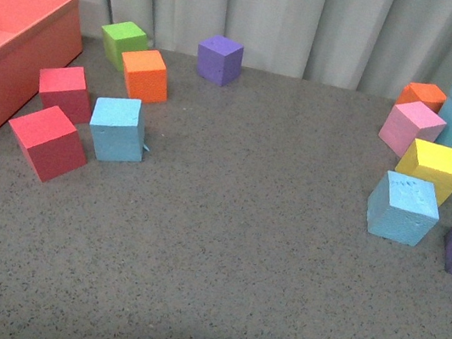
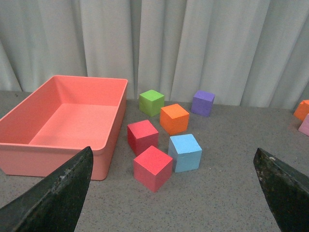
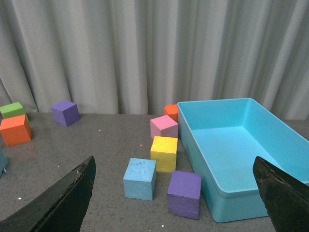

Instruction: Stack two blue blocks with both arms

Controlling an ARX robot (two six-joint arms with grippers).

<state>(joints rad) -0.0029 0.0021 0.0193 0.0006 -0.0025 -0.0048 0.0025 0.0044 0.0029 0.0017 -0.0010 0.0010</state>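
Left gripper [image 2: 173,151]: jaws spread wide, holding nothing, hanging above the tabletop [image 1: 222,246] and short of the blocks. Right gripper [image 3: 174,158]: the same, wide apart and empty. Neither arm shows in the front view.

Left blue block [image 2: 185,152] sits ahead of the left gripper, on the tabletop in the left cluster. The near red block [image 2: 153,167] is just beside it, possibly touching. The far red block [image 2: 142,137] and the orange block [image 2: 174,118] are close behind it. The coral bin [image 2: 113,123] lies further left.

Right blue block [image 3: 140,178] sits on the tabletop on the right side, well apart from the left one. The yellow block [image 3: 164,153] and the near purple block [image 3: 184,193] are just beside it, with the turquoise bin [image 3: 212,193] beyond them.

No grasp has begun and nothing is stacked.

Risks:
- With the jaws this wide and neighbours this tight, a finger could land on the near red block or the yellow block, shoving it or trapping two cubes at once.
- Foam gives, so a hard or off-centre squeeze could tilt a cube.
- A skewed set-down on the other cube could topple the stack.
- Both arms meeting in the middle could clash.
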